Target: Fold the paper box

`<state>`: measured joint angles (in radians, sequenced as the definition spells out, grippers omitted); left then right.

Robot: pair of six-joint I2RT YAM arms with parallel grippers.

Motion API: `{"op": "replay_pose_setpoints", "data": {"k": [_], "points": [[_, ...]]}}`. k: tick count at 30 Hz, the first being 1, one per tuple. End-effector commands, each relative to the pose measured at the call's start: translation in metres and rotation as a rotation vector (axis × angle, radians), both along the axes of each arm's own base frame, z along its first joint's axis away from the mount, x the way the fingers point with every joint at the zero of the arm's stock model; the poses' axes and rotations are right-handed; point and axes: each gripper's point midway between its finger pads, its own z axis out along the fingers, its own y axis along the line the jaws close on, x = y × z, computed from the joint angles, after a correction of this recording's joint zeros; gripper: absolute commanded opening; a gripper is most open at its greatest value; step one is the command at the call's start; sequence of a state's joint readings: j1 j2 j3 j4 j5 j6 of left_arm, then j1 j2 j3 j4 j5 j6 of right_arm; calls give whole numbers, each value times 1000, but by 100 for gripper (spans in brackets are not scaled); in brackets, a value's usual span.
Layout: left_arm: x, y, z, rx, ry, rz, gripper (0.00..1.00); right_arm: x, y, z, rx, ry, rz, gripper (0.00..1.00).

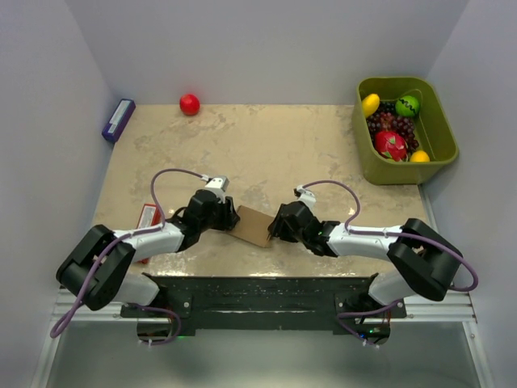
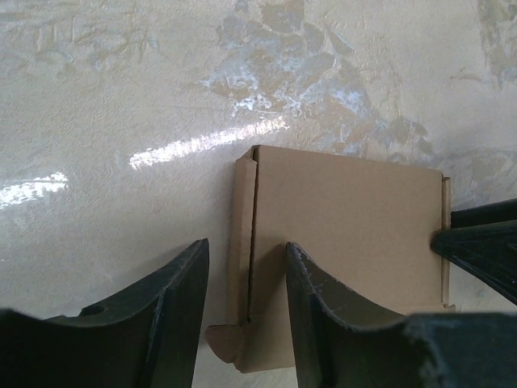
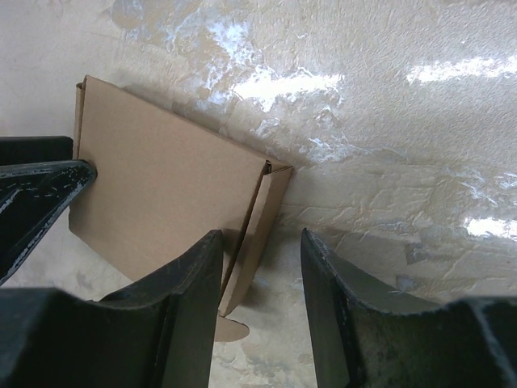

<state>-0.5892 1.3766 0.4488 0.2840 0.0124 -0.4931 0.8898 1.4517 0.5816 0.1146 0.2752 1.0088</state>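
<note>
From above, the paper box [image 1: 254, 227] lies flat on the surface [image 1: 266, 145], midway along its near edge, between the left claw [image 1: 233, 218] and the right claw [image 1: 276, 226]. Left wrist: fingers [image 2: 174, 315] apart, straddling the box's raised side flap. Right wrist: fingers [image 3: 355, 323] apart around the opposite flap.

Bench [image 1: 275, 153] — beige, mottled, glossy patches. Paper box [image 1: 254, 225] lies flat near front edge, about centre: plain brown, narrow side flaps creased along both short sides. Red packet [image 1: 148, 217] flat at left, partly hidden. Purple-blue box [image 1: 118, 120] at far left edge. Red ball [image 1: 189, 103] near far edge, well apart from paper box. Green bin [image 1: 396, 172] in far right corner — fruit [image 1: 392, 144] inside.
</note>
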Motion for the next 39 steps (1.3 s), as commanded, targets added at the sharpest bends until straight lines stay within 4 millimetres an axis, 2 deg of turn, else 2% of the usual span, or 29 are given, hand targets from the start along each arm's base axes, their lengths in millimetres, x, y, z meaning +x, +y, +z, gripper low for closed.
{"op": "replay_pose_setpoints", "data": {"k": [1,7,12,15,19,25,28,34,37,39], "points": [[2,14,0,66,-15,22,47,6,-6,0,-44,-17,-18,45],[-5,19,-16,89,21,21,47,5,-10,-8,-80,1,-20,43],[-9,18,-20,87,33,14,47,4,-3,-7,-59,8,0,41],[-6,12,-6,49,14,8,49,3,5,3,-9,1,19,43],[2,5,24,-5,-36,16,62,3,8,10,26,1,18,43],[6,-4,63,-78,-78,0,81,1,6,1,75,34,8,40],[5,-6,75,-108,-87,-8,86,-1,6,-7,87,53,10,36],[3,-2,86,-159,-86,-7,90,-2,2,-18,114,84,-5,21],[-1,2,84,-172,-72,-4,92,-5,-4,-23,120,103,-15,13],[-3,4,80,-184,-55,1,93,-8,-9,-27,123,112,-28,11]]}}
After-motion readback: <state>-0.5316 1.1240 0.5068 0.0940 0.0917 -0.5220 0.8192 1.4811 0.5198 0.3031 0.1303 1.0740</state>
